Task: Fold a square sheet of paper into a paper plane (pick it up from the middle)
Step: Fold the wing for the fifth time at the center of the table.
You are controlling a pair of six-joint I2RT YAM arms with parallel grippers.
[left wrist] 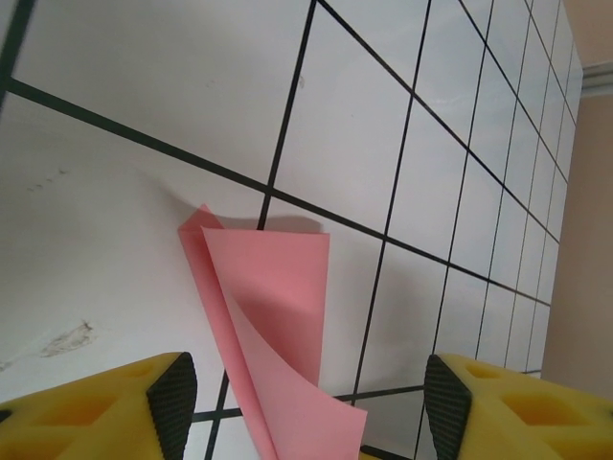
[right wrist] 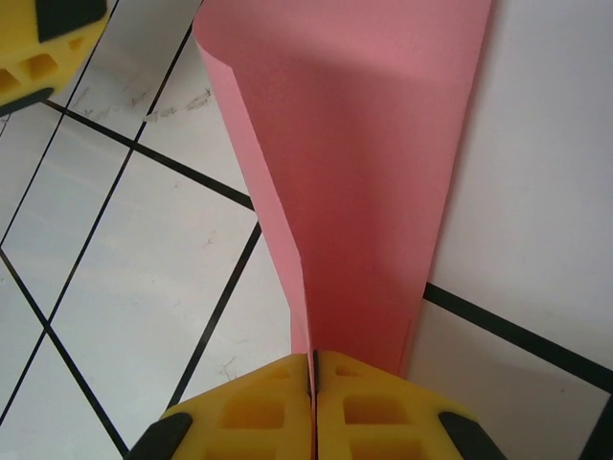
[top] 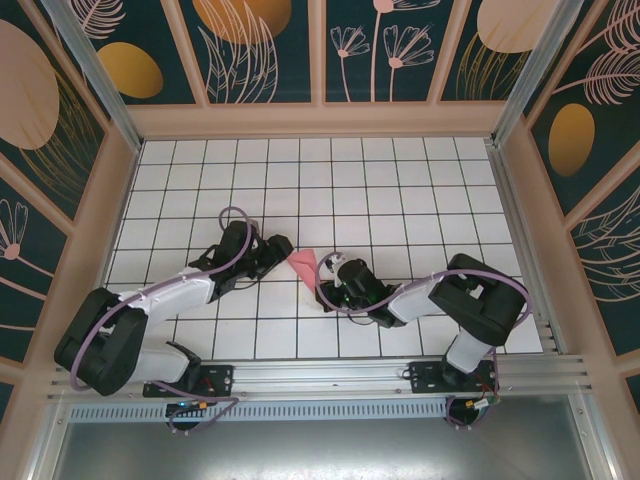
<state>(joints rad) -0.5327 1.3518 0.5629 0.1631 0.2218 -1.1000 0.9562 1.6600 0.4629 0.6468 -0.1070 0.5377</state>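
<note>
The square sheet of paper (top: 302, 265) is salmon pink and folded into a narrow wedge with loose flaps, lying on the white gridded table (top: 400, 190) between my two grippers. My right gripper (right wrist: 313, 369) is shut on the narrow end of the sheet of paper (right wrist: 364, 163), which fans out away from the jaws. In the top view the right gripper (top: 322, 292) sits at the sheet's near right end. My left gripper (top: 283, 250) stands open at the sheet's left. Its fingers (left wrist: 173, 402) straddle the sheet of paper (left wrist: 273, 307) without touching it, and one flap curls up.
Low beige walls (top: 120, 200) ring the gridded table, with patterned panels above. An aluminium rail (top: 380, 375) carrying both arm bases runs along the near edge. One yellow finger of the left gripper (right wrist: 38, 48) shows at the top left of the right wrist view.
</note>
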